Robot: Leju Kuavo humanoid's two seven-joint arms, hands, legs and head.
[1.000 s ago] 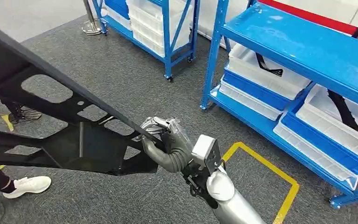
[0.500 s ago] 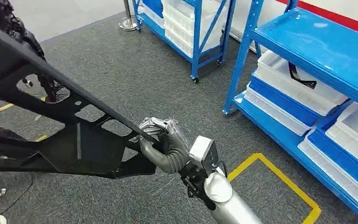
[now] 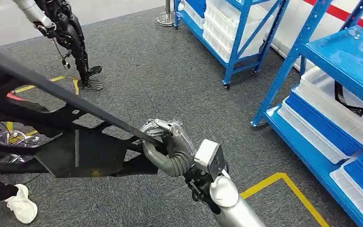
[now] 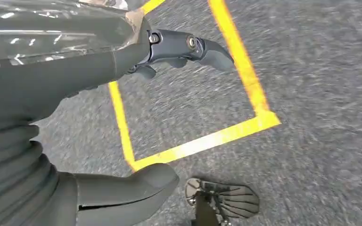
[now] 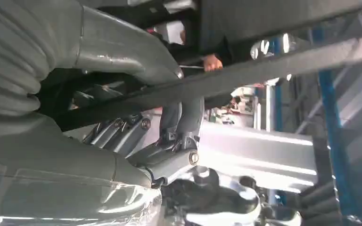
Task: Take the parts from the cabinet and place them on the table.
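black frame part [image 3: 75,151]: 1 | blue racks [image 3: 238,33]: 2 | robot hands [image 3: 168,144]: 2

You see grey carpet [image 3: 151,71] across the floor, with yellow tape lines [image 3: 283,182] at the lower right of the head view and more yellow tape at the left edge. Blue shelving racks [image 3: 246,33] stand along the top and right, holding white bins [image 3: 227,21] and blue trays [image 3: 312,118]. At the upper left stands another robot's dark leg [image 3: 78,47]. A person's white shoe [image 3: 22,208] sits at the lower left.
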